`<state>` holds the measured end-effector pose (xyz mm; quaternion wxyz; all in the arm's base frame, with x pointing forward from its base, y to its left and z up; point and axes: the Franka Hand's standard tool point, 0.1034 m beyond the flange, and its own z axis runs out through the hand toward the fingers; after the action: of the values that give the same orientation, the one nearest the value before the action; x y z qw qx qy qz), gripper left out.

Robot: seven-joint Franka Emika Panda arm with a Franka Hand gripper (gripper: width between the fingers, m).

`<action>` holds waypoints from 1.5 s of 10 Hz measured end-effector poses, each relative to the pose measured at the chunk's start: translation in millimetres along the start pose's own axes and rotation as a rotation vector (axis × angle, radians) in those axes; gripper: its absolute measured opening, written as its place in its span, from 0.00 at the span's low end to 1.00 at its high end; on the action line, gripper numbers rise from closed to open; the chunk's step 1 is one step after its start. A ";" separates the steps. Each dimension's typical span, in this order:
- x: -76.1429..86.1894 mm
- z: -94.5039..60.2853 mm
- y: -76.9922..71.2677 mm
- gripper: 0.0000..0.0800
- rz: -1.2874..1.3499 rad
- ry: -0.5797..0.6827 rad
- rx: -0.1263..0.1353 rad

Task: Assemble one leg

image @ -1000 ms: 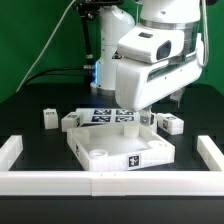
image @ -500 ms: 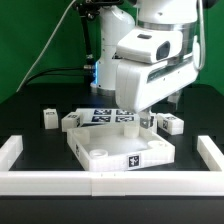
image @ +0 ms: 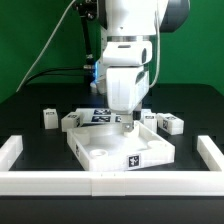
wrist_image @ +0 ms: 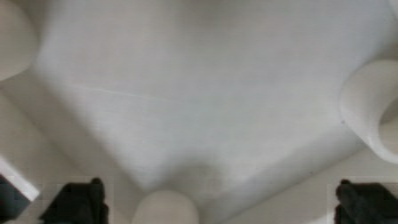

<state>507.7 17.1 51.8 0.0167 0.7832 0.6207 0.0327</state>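
fingers point(wrist_image: 80, 200) of your gripper point(wrist_image: 222, 200) stand wide apart in the wrist view, two dark tips with nothing clamped between them. only a small rounded white bump point(wrist_image: 160, 207) shows in the gap, closer to one tip, and you cannot tell whether it touches. beneath the hand, that view is filled by the white panel point(wrist_image: 214, 90). the exterior view gives you what the wrist camera misses: the gripper point(image: 128, 125) hangs low over the back part of the panel point(image: 105, 150), its finger gap hidden there. a leg point(image: 150, 118) lies on the table point(image: 25, 112) just beside the hand, toward the exterior view's right. a second leg point(image: 171, 124) lies beyond it, and a third leg point(image: 70, 121) and fourth leg point(image: 48, 118) sit well off on the hand's other side.
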 end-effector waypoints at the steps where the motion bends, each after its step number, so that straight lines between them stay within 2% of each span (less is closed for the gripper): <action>1: -0.6 1.2 -0.5 0.81 0.004 0.000 0.002; 3: -0.6 1.5 -0.7 0.81 0.004 0.000 0.003; 4: -3.8 2.3 0.4 0.81 -0.059 0.003 -0.009; 5: -19.2 6.3 -1.7 0.81 -0.229 0.010 -0.034; 6: -25.4 8.4 -7.8 0.81 -0.308 0.003 -0.024; 7: -21.9 8.8 -11.3 0.81 -0.365 -0.007 -0.022; 9: -11.4 13.0 -20.8 0.81 -0.543 -0.051 0.010; 10: -20.6 12.1 -20.4 0.81 -0.530 -0.054 0.012; 13: -22.2 12.8 -20.3 0.81 -0.518 -0.054 0.013; 15: -30.9 18.2 -23.4 0.81 -0.566 -0.052 0.028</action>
<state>479.3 -7.3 31.1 0.0303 0.5795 0.8144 -0.0018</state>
